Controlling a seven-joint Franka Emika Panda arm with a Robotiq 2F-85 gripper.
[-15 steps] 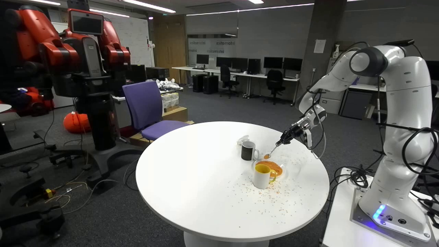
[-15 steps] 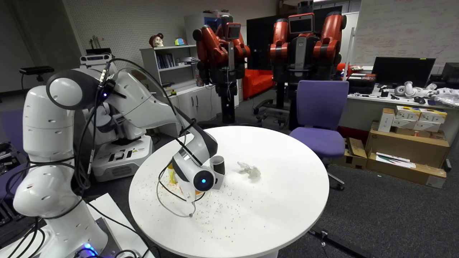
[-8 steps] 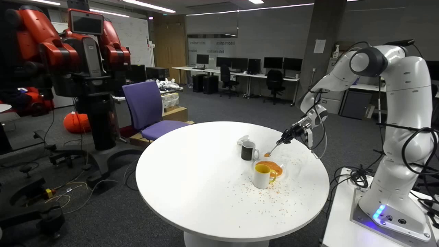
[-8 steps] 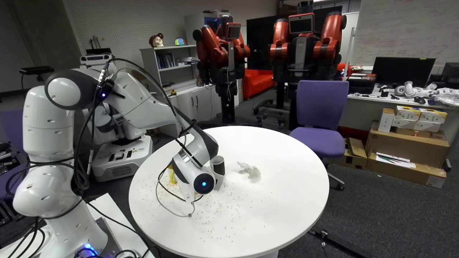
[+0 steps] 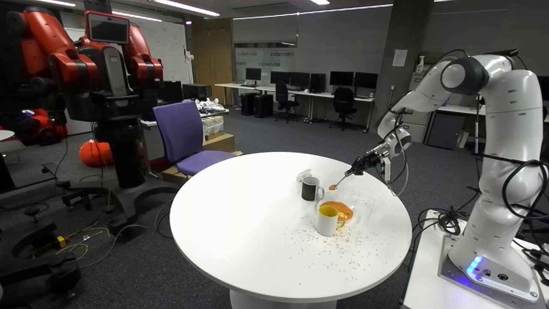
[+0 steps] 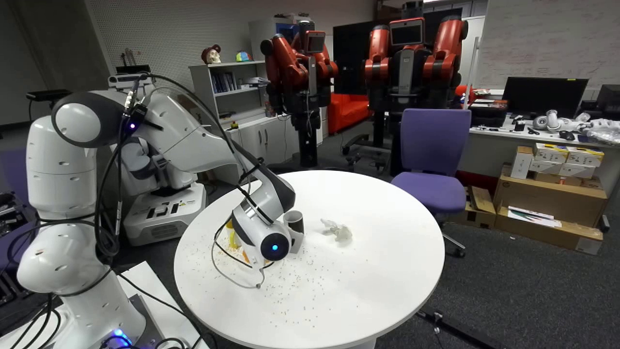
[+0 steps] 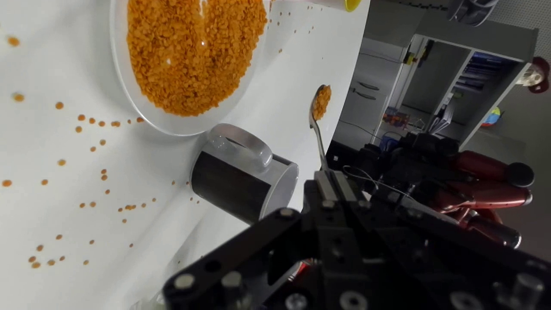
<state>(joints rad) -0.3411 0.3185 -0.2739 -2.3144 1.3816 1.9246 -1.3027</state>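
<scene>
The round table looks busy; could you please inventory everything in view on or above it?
Dish: one, pale, on the table
Spoon: one, silver, above the table
Grains: many, orange, in dish and spoon, scattered on table
Dark mug: one, black and white, beside the dish
Yellow-lined mug: one, white and yellow, beside the dish
Crumpled material: one piece, whitish, near the dark mug
Fingers: two, black with grey tips, shut on the spoon
Arm: one, white and black, reaching over the table

Purple chair [image 6: 432,157] near cardboard boxes [image 6: 552,196]
</scene>
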